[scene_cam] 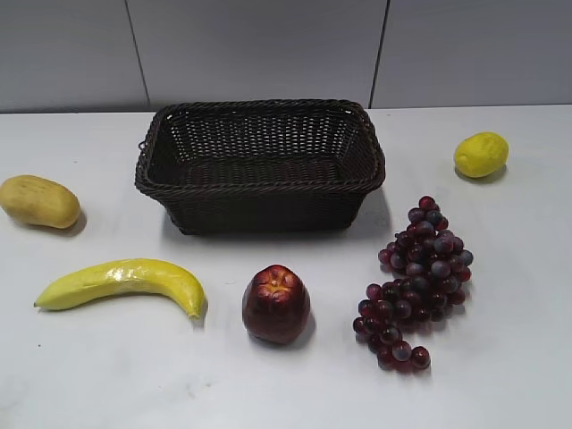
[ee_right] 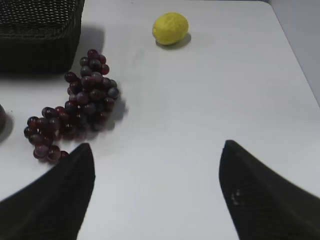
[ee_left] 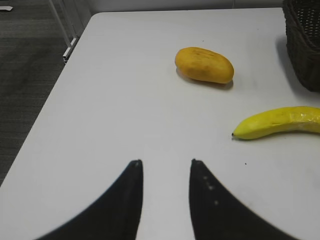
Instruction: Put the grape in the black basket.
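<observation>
Where the white counter [scene_cam: 518, 357] lies bare in front of the black basket's right corner, the grape [scene_cam: 418, 284] rests as a tapering bunch, near the black basket [scene_cam: 261, 163] but apart from it. Just left of the bunch stands a dark red apple [scene_cam: 276, 304], and farther left lie a banana [scene_cam: 125, 282] and a mango [scene_cam: 38, 201]. A lemon [scene_cam: 481, 154] sits to the right of the basket. The right pincer [ee_right: 157, 152] hangs spread wide above the counter, near the bunch's narrow end, holding nothing. The left pincer [ee_left: 166, 162] is parted by a narrow gap over bare counter, empty, with the mango and banana ahead.
</observation>
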